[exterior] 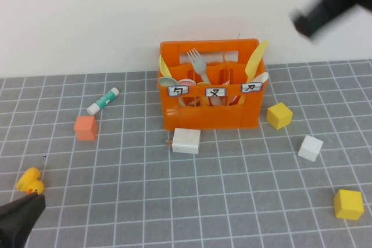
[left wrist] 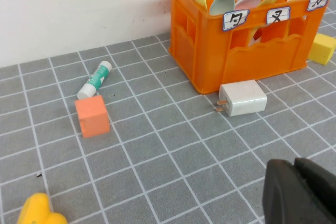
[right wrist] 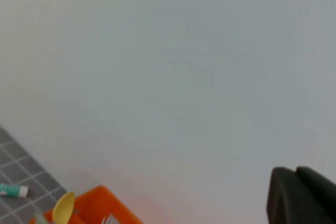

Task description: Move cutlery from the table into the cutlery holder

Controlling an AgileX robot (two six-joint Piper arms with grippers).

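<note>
Grey square tiles with white grid lines cover the worktop (exterior: 232, 201), which meets a plain white wall at the far side. Against that wall, about mid-scene, stands the orange cutlery holder (exterior: 209, 117), with three small white labels along its near rim. All the cutlery I can see is already upright in its compartments: a grey fork (exterior: 198, 63) near the middle, a yellow knife (exterior: 256, 57) at the right end, and more pale handles beside them. None lies loose on the tiles.

What remains is clutter: a white and green tube (exterior: 103, 100) and a small orange cube (exterior: 85, 127) to the left, a white charger block (exterior: 186, 140) just in front of the crate, yellow and white cubes to the right, and a yellow duck (exterior: 30, 181) at the near left.

Raised at the far right, above the crate, the right gripper (exterior: 311, 18) is closed and empty. Well above the table at the near left, the left gripper (exterior: 20, 219) is closed too, and holds nothing.

The main risk now is a needless return: a descending arm could clip the tall handles and tip the light crate, or take the tube for cutlery.
</note>
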